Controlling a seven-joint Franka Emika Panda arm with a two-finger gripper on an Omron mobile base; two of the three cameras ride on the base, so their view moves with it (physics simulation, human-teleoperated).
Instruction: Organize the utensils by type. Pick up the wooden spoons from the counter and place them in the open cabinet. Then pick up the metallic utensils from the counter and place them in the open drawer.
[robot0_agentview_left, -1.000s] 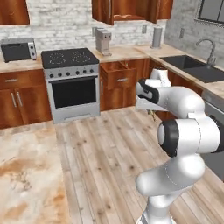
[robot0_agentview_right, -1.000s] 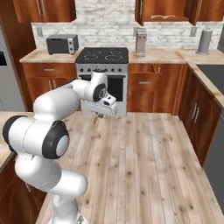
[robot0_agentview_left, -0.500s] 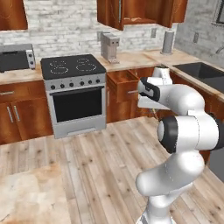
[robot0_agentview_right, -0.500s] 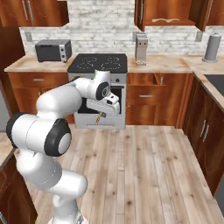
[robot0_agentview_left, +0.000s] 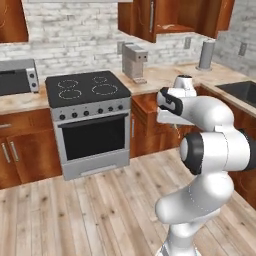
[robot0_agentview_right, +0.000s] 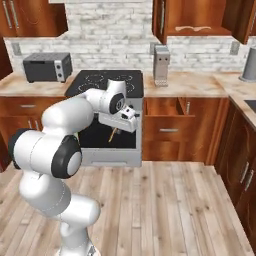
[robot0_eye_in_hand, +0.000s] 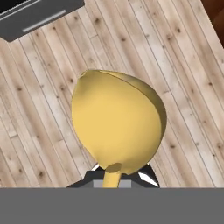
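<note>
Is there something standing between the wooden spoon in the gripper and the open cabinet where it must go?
Nothing visible does. The gripper holds the wooden spoon in front of the stove; the open cabinet is up to the right, its front unobstructed.

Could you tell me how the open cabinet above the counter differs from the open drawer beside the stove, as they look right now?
The open cabinet hangs on the wall above the counter, while the open drawer sits below the countertop, right of the stove. The open cabinet has a door swung aside; the open drawer is pulled straight out. The open cabinet shows a shelf; the open drawer shows a box-like hollow. Both are reddish-brown wood.
</note>
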